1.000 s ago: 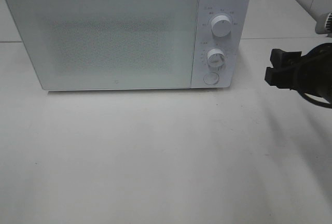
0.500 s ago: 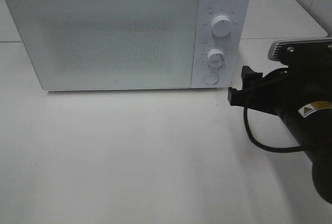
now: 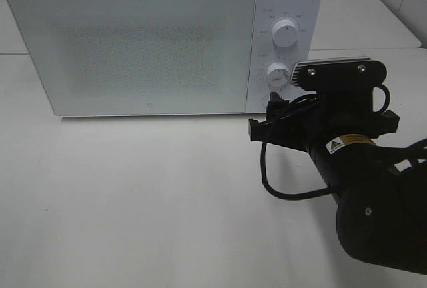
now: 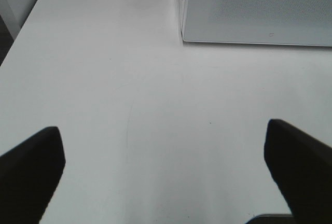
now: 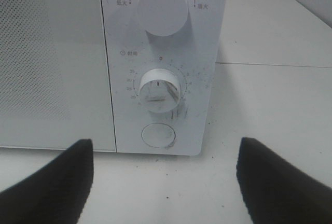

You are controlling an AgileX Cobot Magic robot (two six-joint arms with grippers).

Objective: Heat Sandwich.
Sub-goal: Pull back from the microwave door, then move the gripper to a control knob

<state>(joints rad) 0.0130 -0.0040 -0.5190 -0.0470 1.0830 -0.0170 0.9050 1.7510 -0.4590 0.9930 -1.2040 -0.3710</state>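
hovering just in front of the white microwave [image 3: 160, 41], the right gripper [image 3: 262, 113] is holding its jaws well apart, with nothing gripped between them. in the high view its black arm is reaching in from the right and a black cable [image 3: 267, 181] is looping beneath it. its tips are lying over the lower end of the control panel [image 3: 293, 8], just beside the lower knob [image 3: 278, 73]; whether they are touching the panel cannot be told. in the right wrist view the two dark fingers [image 5: 46, 187] are framing that panel. the upper knob [image 5: 162, 5] is sitting highest, the lower knob is sitting under it inside a ring of small numbers, and the round button [image 5: 158, 135] is sitting lowest, roughly midway between the fingers. grey scuff marks are showing on the panel beside the lower knob. the microwave's door [image 3: 133, 48] is standing shut, and its speckled window is giving no view of the inside. the sandwich is showing in none of the views, so where it is lying cannot be told. the left gripper [image 4: 162, 130] is hanging over the white table [image 4: 104, 79], its jaws spread wide and holding nothing, with a lower front corner of the microwave lying ahead of it and well apart from its fingers.
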